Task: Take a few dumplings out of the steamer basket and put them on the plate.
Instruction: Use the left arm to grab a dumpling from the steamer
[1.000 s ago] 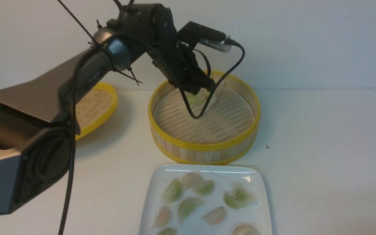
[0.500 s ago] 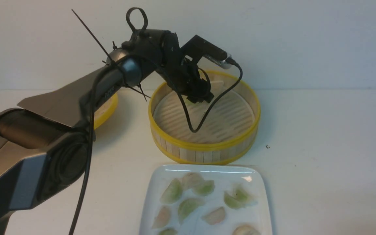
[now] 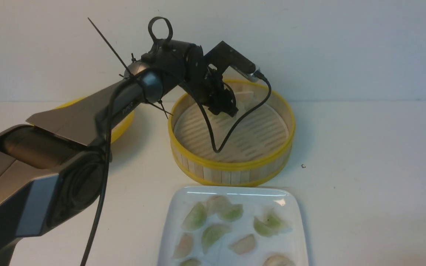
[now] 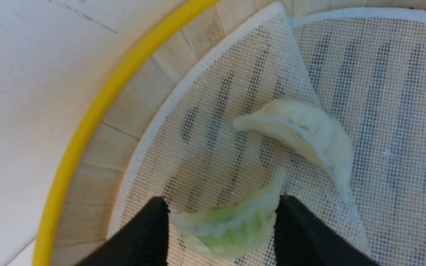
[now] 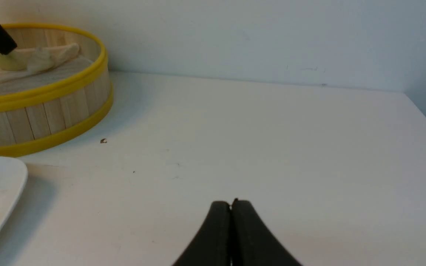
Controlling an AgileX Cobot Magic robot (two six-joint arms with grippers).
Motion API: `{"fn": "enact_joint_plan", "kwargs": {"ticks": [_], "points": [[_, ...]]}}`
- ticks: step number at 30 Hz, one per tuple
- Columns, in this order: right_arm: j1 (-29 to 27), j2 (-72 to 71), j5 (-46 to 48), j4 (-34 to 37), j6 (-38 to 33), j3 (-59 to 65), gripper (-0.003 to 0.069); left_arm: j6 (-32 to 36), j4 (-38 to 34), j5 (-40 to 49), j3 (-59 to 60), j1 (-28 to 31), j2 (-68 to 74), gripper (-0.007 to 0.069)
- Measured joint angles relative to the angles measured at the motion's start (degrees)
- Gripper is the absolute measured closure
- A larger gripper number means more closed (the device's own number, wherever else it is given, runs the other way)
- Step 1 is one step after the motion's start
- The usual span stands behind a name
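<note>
While the woven lid (image 3: 124,123) sits off to its left, the left claw (image 4: 222,207) stands with jaws spread inside the steamer basket (image 3: 231,164). Its fingers (image 4: 150,229) flank a green dumpling (image 4: 231,225) lying finger to finger on the mesh liner (image 4: 383,111). A pale dumpling (image 4: 301,133) lies just beyond, crowding any grip. The plate (image 3: 172,221), already carrying dumplings (image 3: 213,232), waits in front of the claw; the right claw (image 5: 231,207), pinched closed and empty, idles far right.

You had only one mark to look at: a short line of pale lettering (image 3: 127,108) on the dark link of the left arm (image 3: 87,116), just below its wrist joint. It was too blurred for you to make out letters or a brand. Nothing else in your three views carried writing you could read.
</note>
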Motion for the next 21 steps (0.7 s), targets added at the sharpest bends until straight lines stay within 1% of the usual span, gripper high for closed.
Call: {"fn": "enact_joint_plan", "kwargs": {"ticks": [8, 16, 21], "points": [[0.00, 0.00, 0.00, 0.00, 0.00, 0.00, 0.0673, 1.81, 0.19, -0.86, 0.00, 0.00, 0.00, 0.0263], [0.00, 0.00, 0.00, 0.00, 0.00, 0.00, 0.0673, 1.92, 0.19, 0.50, 0.00, 0.00, 1.39, 0.0263], [0.00, 0.00, 0.00, 0.00, 0.00, 0.00, 0.0673, 1.92, 0.58, -0.42, -0.15, 0.00, 2.37, 0.0263]]}}
